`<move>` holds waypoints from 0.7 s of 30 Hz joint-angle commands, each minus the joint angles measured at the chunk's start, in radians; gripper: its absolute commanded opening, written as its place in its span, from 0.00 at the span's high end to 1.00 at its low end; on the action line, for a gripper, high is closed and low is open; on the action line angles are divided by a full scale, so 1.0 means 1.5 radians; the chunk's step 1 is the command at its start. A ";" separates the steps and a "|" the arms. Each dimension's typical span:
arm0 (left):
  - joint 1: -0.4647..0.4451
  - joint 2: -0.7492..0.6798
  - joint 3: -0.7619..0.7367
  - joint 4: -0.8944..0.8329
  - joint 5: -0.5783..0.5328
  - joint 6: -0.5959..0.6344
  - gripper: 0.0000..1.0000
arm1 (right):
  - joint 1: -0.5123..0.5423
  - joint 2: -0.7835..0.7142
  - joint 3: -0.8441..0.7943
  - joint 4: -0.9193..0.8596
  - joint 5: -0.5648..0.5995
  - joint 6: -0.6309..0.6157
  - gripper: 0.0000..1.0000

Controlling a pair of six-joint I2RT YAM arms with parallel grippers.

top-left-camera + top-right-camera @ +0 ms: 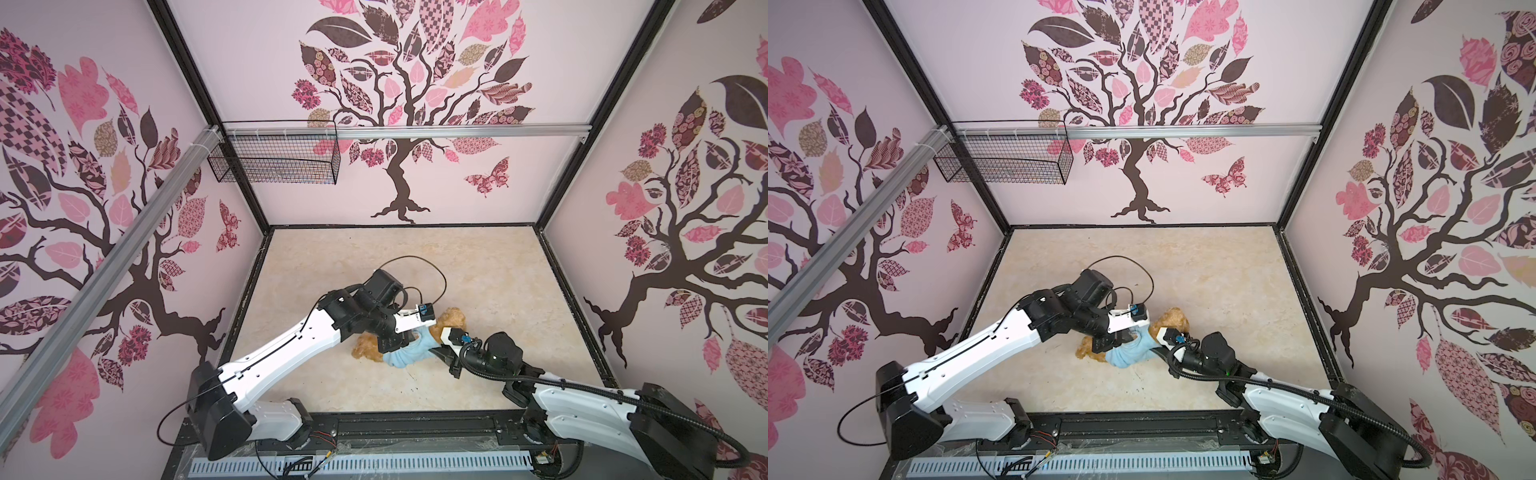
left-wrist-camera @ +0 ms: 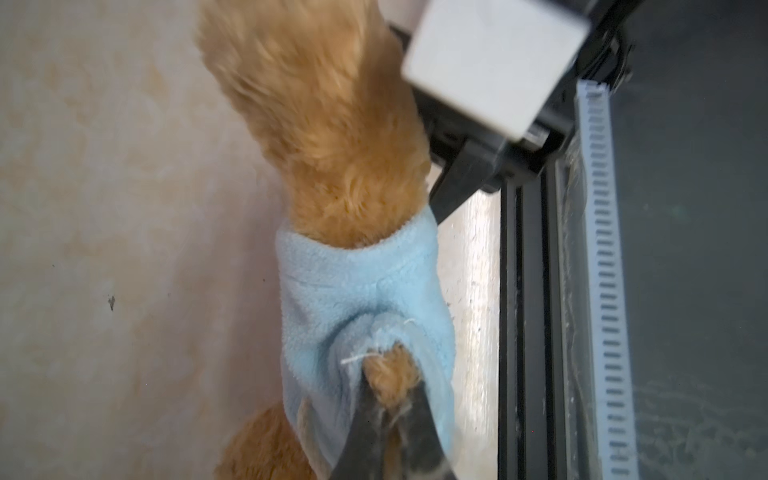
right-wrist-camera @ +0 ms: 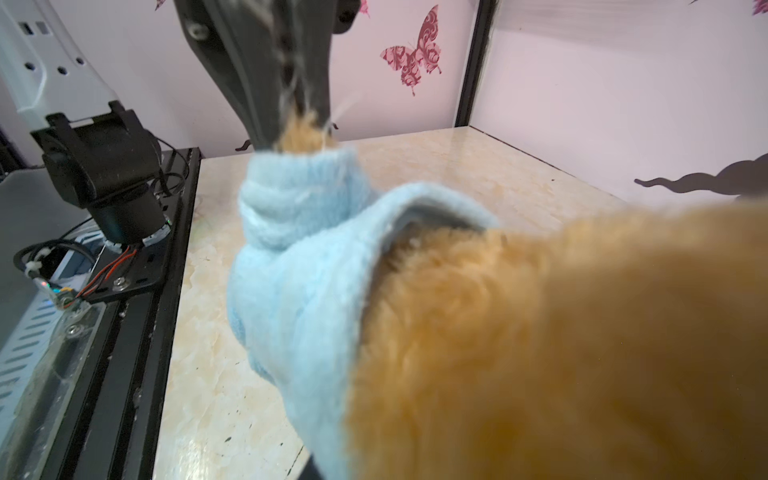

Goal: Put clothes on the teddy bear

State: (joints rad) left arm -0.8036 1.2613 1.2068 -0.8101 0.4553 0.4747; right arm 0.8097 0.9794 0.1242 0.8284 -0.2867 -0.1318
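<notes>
Teddy bear (image 1: 454,319) held up off table (image 1: 478,270), centre, blue shirt (image 1: 409,353) on torso. Paw (image 2: 386,361) being pinched at sleeve (image 3: 303,195) end by L gripper (image 2: 392,380), jaws shut. R gripper (image 1: 438,349) beside neck; grip can't be told. Risk: fur slipping, sleeve bunching if pulled hard.

Beyond the teddy bear (image 1: 452,319), toward the back wall (image 1: 415,124), the tabletop (image 1: 478,266) lies bare and passable. The left arm (image 1: 291,345) crosses over the bear's left side; the right arm (image 1: 557,405) closes off its right, near-edge side.
</notes>
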 commanded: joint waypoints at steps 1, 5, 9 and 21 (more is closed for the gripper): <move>0.068 -0.125 -0.088 0.302 0.203 -0.207 1.00 | -0.002 -0.023 -0.029 0.062 0.079 0.054 0.93; 0.149 -0.192 -0.203 0.593 0.276 -0.440 1.00 | -0.004 -0.034 -0.076 0.109 0.126 0.099 0.93; 0.183 -0.191 -0.254 0.726 0.291 -0.556 1.00 | -0.004 -0.017 -0.070 0.121 0.118 0.105 0.93; 0.070 -0.103 -0.119 0.159 0.121 -0.078 0.78 | -0.003 0.016 0.020 -0.008 0.040 -0.021 0.92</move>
State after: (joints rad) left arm -0.6910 1.1000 0.9623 -0.4248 0.6571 0.1909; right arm 0.8120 1.0046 0.1261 0.8959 -0.2058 -0.0982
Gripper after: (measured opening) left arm 0.194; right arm 0.137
